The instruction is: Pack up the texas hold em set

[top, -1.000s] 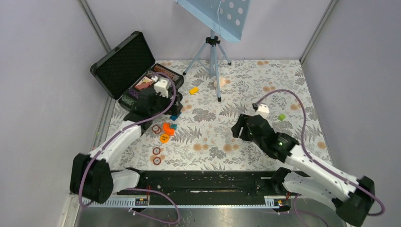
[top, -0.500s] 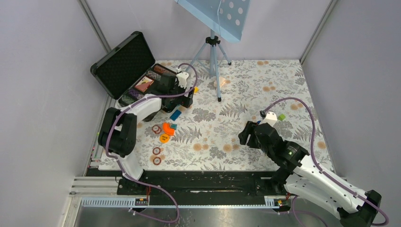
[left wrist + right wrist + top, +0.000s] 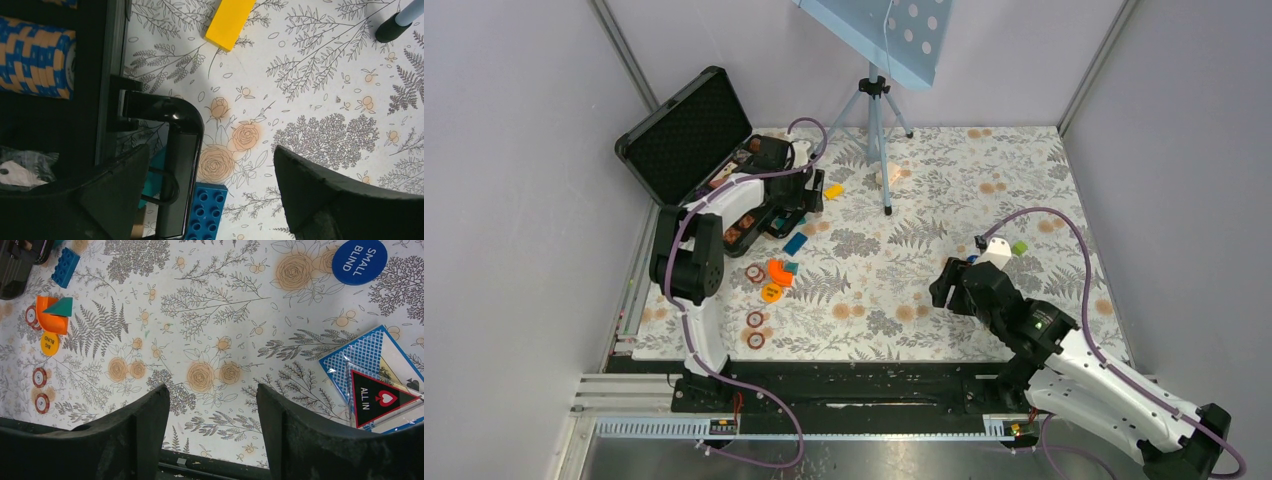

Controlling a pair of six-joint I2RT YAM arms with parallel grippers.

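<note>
The black briefcase (image 3: 686, 132) of the texas hold em set lies open at the far left, with a row of blue and orange chips (image 3: 35, 57) in its tray. My left gripper (image 3: 809, 196) hangs open over the case's front edge, its jaws (image 3: 210, 155) straddling the black handle (image 3: 181, 165) without touching it. Loose round chips (image 3: 754, 272) lie in front of the case. My right gripper (image 3: 212, 390) is open over bare cloth. To its right lie a blue card deck (image 3: 367, 360), an "ALL IN" triangle (image 3: 376, 397) and a blue "SMALL BLIND" disc (image 3: 359, 261).
An orange curved piece (image 3: 779, 270) and a yellow "BIG BLIND" disc (image 3: 771, 293) sit among the loose chips. A blue block (image 3: 207, 212) lies beside the handle, a yellow block (image 3: 230, 22) beyond it, a green block (image 3: 1020, 247) at right. Tripod legs (image 3: 879, 120) stand at the back.
My left gripper has come down and toward the back, over the case's front edge by the handle. The right arm drew back toward the near right, then held still.
</note>
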